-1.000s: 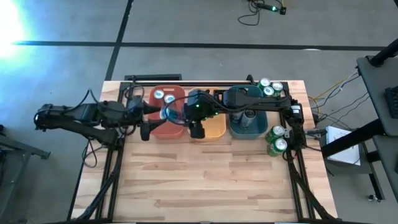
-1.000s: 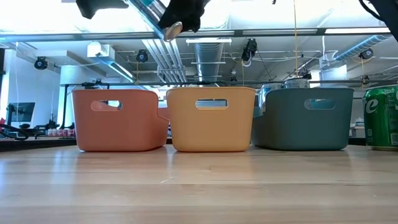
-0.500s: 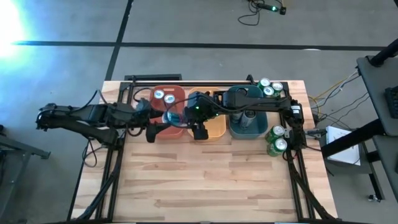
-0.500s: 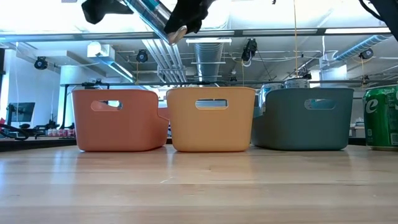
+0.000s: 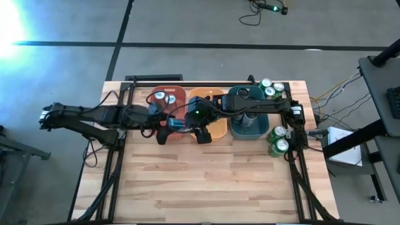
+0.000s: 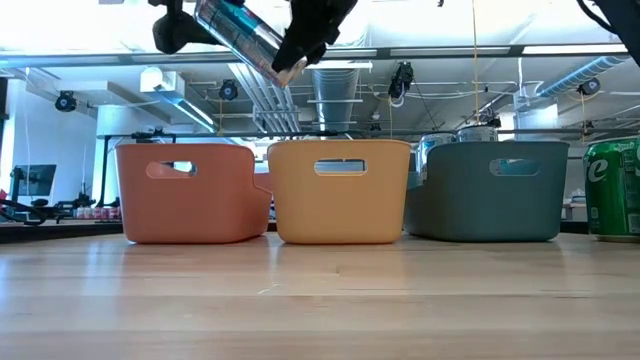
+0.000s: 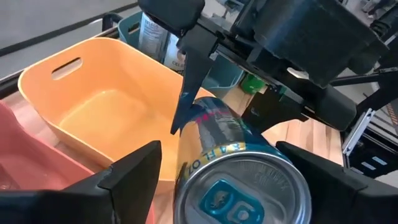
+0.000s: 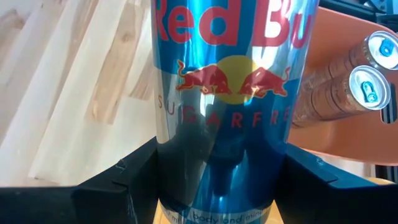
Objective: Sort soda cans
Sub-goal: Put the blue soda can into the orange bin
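A blue-and-silver soda can (image 5: 176, 124) hangs tilted in the air over the near walls of the red bin (image 5: 164, 109) and the orange bin (image 5: 215, 128). My right gripper (image 8: 217, 186) is shut on it. My left gripper (image 7: 217, 152) is open, one finger on either side of the can's silver top end (image 7: 239, 190); whether they touch it I cannot tell. Two cans (image 5: 164, 97) stand in the red bin and at least two silvery cans stand in the teal bin (image 5: 249, 128). Nothing shows in the orange bin. My right gripper pinches the can's body near its bottom end (image 8: 214, 205) between its two fingers (image 8: 134, 186), which lie across the can. It comes from the table's right side. The can is lifted clear and tilted, its top end (image 6: 205, 12) higher and toward my left arm.
Green cans stand at the table's right edge (image 5: 277, 140) and at its far right corner (image 5: 271, 87); one shows at the right of the low view (image 6: 612, 190). The three bins stand in a row at the far side, with bare wood (image 5: 206, 181) nearer.
My left gripper has gone toward the table's right edge, up to the can, so that its fingers now flank the can's top end. The can in my right gripper has come a little lower and nearer.
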